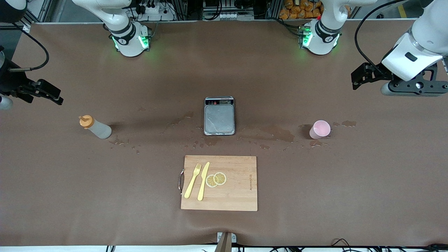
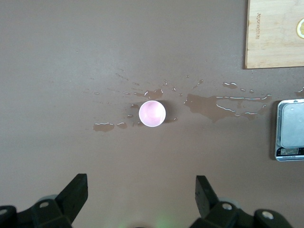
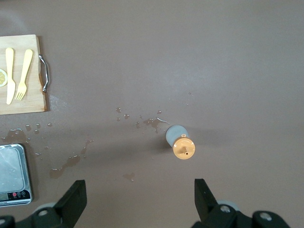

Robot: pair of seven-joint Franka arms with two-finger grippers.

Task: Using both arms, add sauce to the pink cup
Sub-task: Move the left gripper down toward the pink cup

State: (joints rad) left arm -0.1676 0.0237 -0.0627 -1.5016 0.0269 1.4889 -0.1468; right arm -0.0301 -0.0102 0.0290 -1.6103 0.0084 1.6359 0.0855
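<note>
The sauce (image 1: 96, 127) is a translucent squeeze bottle with an orange cap, standing upright toward the right arm's end of the table; the right wrist view shows the sauce (image 3: 180, 144) from above. The pink cup (image 1: 320, 129) stands upright and empty toward the left arm's end, and the left wrist view looks down into the pink cup (image 2: 152, 114). My left gripper (image 1: 360, 75) (image 2: 141, 190) hangs open in the air above the table, well clear of the cup. My right gripper (image 1: 52, 93) (image 3: 140, 192) hangs open above the table near the bottle, touching nothing.
A small scale (image 1: 219, 116) sits mid-table between bottle and cup. Nearer the front camera lies a wooden cutting board (image 1: 238, 189) with a yellow fork (image 1: 193, 180), a yellow knife (image 1: 203, 181) and lemon slices (image 1: 216, 179). Wet patches (image 1: 276, 133) spot the brown table.
</note>
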